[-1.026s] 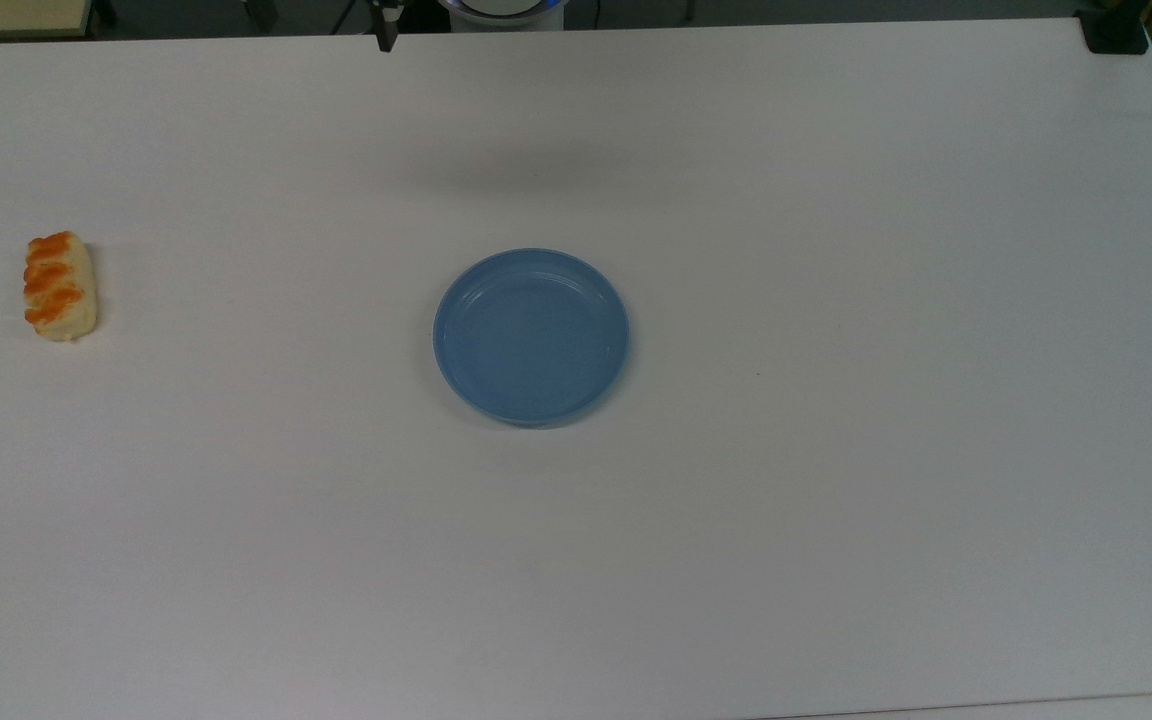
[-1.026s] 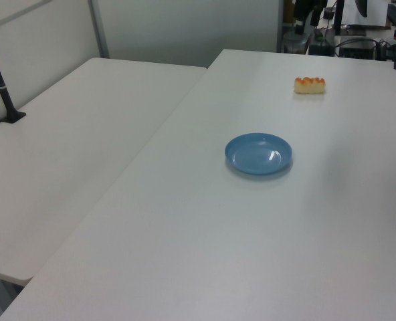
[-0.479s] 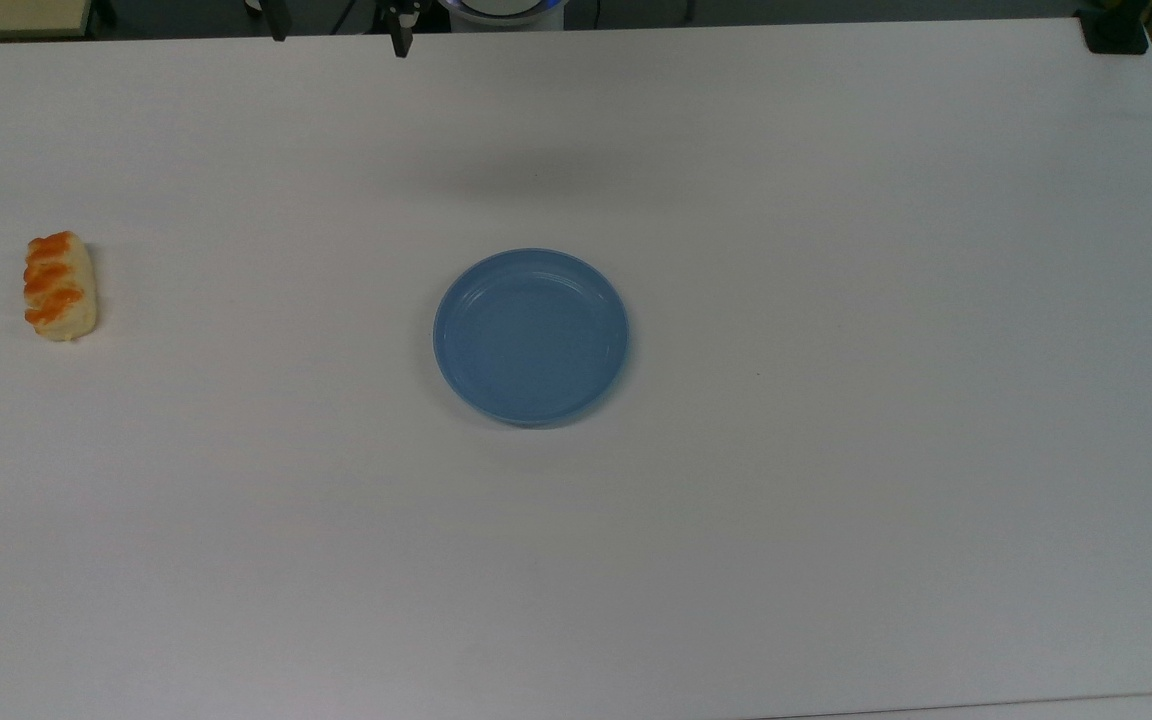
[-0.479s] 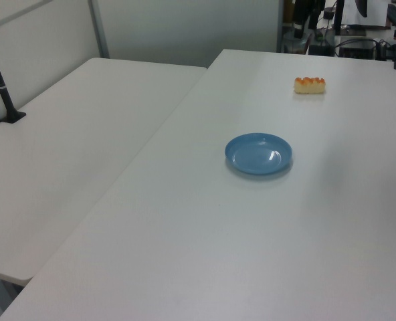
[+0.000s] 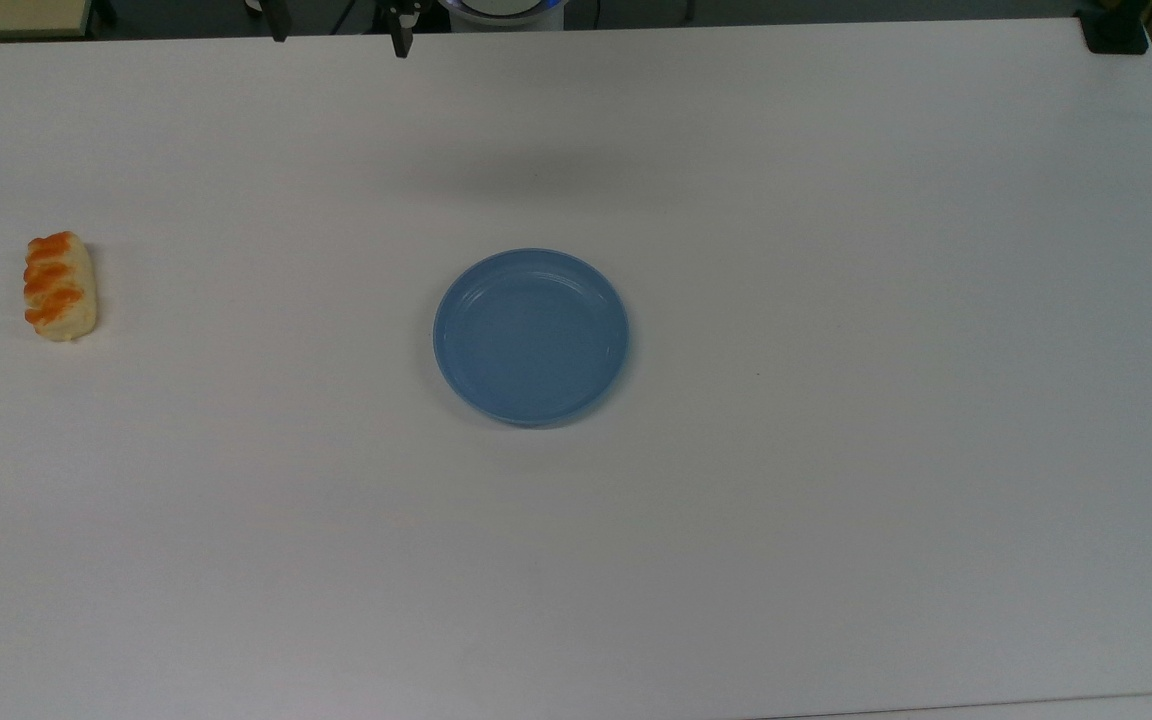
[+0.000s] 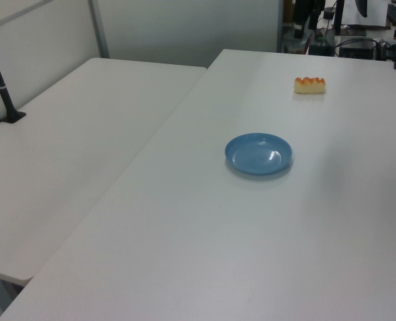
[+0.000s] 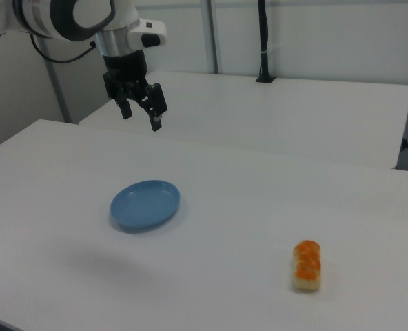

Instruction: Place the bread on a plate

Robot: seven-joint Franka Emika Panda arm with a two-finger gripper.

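The bread [image 5: 60,286], a small cream loaf with orange-brown patches, lies on the white table [image 5: 836,500] at the top view's far left. In the left view the bread [image 6: 310,84] lies beyond the plate [image 6: 259,154], and in the right view the bread [image 7: 307,265] sits near the front right. The light blue plate [image 5: 531,337] rests near the table's middle with nothing on it. My gripper [image 7: 141,114] hangs open and holds nothing, high above the table beyond the plate [image 7: 145,205]. In the top view the gripper [image 5: 338,35] shows as two dark fingertips at the far edge.
The robot's white base [image 5: 501,10] stands at the table's far edge. A black clamp [image 5: 1116,35] sits on the far right corner. A second white table [image 6: 64,154] adjoins this one, with a black post [image 6: 1,87] standing on it.
In the top view a second fingertip has come into sight at the far edge, and the first one has shifted slightly right. Bread and plate have not moved.
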